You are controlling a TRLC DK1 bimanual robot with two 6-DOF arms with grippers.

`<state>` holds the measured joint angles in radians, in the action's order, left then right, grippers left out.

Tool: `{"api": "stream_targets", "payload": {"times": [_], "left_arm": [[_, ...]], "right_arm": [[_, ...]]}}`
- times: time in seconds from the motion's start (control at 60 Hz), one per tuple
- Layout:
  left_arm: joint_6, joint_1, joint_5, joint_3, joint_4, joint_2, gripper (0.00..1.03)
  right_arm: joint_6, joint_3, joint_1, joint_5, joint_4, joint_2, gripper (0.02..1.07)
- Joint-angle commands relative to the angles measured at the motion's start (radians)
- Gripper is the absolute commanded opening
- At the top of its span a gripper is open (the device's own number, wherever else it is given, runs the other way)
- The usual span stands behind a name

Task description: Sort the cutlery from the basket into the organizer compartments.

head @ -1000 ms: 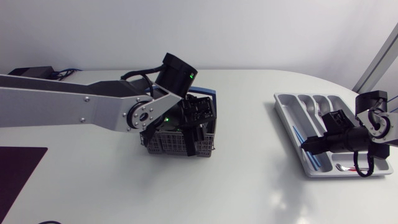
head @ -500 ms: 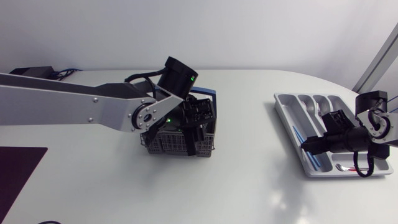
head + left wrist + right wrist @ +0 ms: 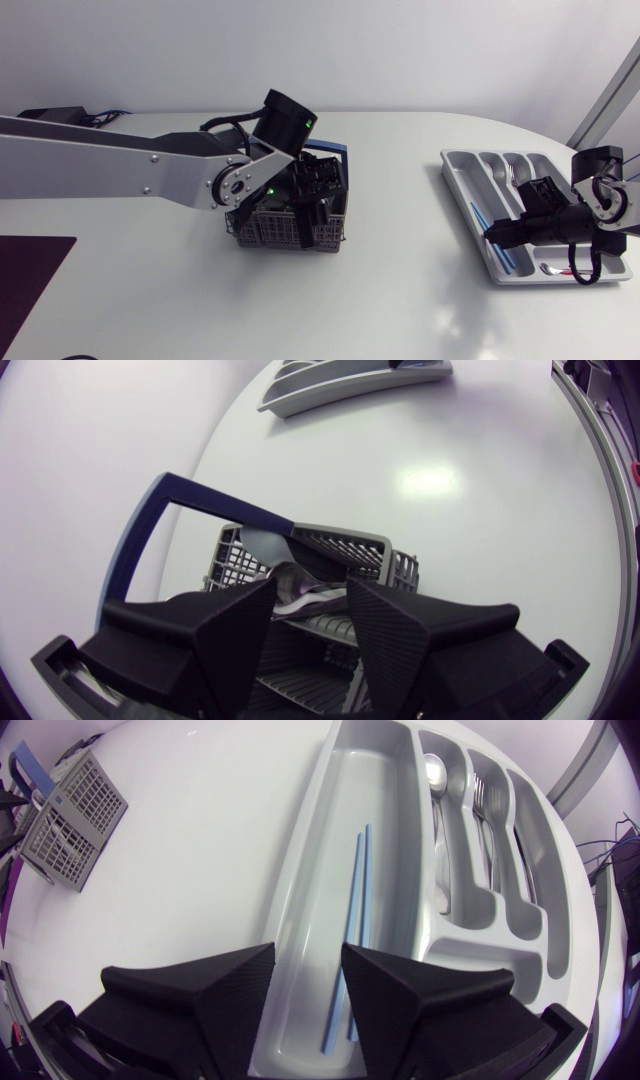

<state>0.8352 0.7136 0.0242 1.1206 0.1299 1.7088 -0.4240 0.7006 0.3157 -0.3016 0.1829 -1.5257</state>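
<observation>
Ahead of the left fingers [image 3: 228,638], cutlery [image 3: 300,588] in the basket [image 3: 345,544].

Plenty of open table [image 3: 400,275] between the basket [image 3: 262,232] and the organizer [image 3: 462,190], easy lane. My left gripper [image 3: 310,598] sits at the basket's mouth, a tight spot: mesh walls, and the blue handle [image 3: 140,545] arching beside. Below my right gripper [image 3: 308,962], blue sticks [image 3: 357,890] take up the organizer's long compartment.

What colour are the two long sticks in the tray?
Light blue. The sticks show best in the right wrist view.
</observation>
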Motion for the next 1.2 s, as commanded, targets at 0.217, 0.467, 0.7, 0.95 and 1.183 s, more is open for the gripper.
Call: {"api": "stream_targets", "payload": {"times": [0.217, 0.467, 0.7, 0.95, 1.183], "left_arm": [[0.025, -0.016, 0.002, 0.039, -0.006, 0.032, 0.5], [0.025, -0.023, 0.002, 0.054, -0.007, 0.06, 0.47], [0.012, -0.028, 0.0, 0.073, -0.009, 0.077, 0.4], [0.005, -0.022, -0.001, 0.067, -0.013, 0.045, 0.37], [0.015, -0.017, -0.003, 0.059, -0.026, 0.02, 0.37]], "right_arm": [[-0.018, -0.026, -0.006, 0.001, -0.002, 0.01, 0.53], [-0.018, -0.024, -0.007, 0.001, -0.002, 0.009, 0.53], [-0.018, -0.019, -0.007, 0.001, -0.002, 0.007, 0.53], [-0.019, -0.023, -0.007, 0.001, -0.002, 0.007, 0.53], [-0.019, -0.023, -0.007, 0.001, 0.0, 0.007, 0.53]]}}
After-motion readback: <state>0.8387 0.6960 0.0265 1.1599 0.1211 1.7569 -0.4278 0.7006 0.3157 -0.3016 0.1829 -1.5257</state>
